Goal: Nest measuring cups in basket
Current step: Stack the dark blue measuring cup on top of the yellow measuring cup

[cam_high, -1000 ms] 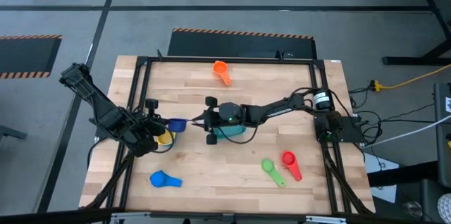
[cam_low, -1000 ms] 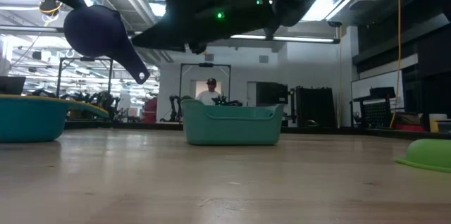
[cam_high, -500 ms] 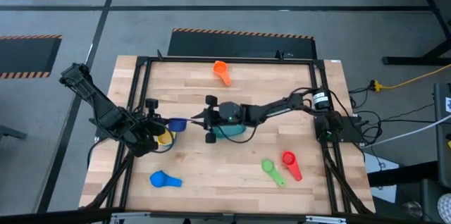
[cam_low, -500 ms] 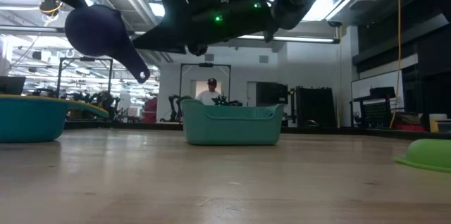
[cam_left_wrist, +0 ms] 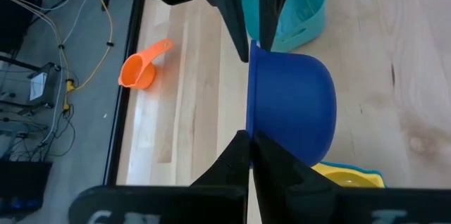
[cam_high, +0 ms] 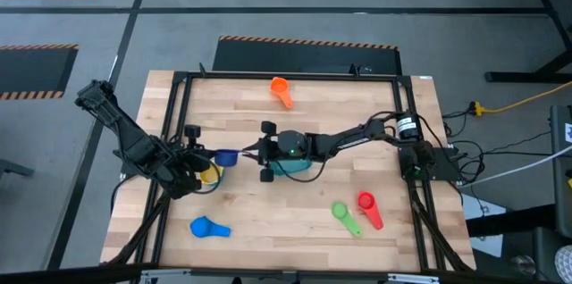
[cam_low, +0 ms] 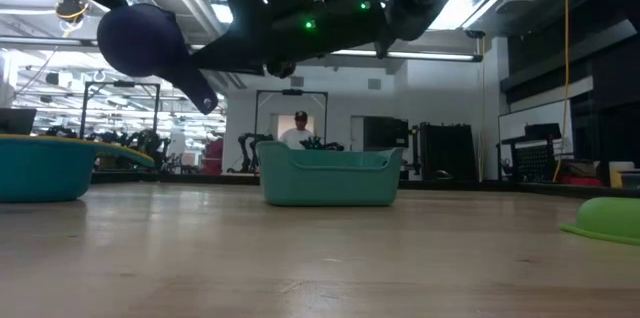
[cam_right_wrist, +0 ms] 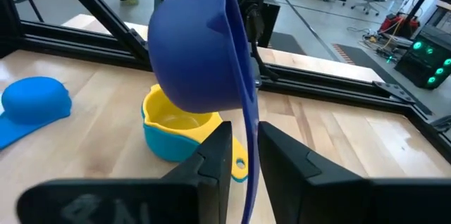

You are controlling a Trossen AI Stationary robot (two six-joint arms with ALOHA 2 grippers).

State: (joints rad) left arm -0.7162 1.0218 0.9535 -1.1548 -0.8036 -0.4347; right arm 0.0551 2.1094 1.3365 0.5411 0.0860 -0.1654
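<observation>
Both grippers are at the dark blue plastic measuring cup [cam_high: 227,157] in mid-air: left gripper [cam_left_wrist: 250,139] clamps its rim, right gripper [cam_right_wrist: 244,143] is part open around its flat handle, beside the teal plastic basket [cam_low: 328,178], above a yellow cup [cam_right_wrist: 176,120].

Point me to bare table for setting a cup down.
Free: the stretch between the orange cup and the basket; the strip between the light blue cup and the green cup. Crowded: mid-left, where both grippers are at the dark blue cup above the yellow cup.
</observation>
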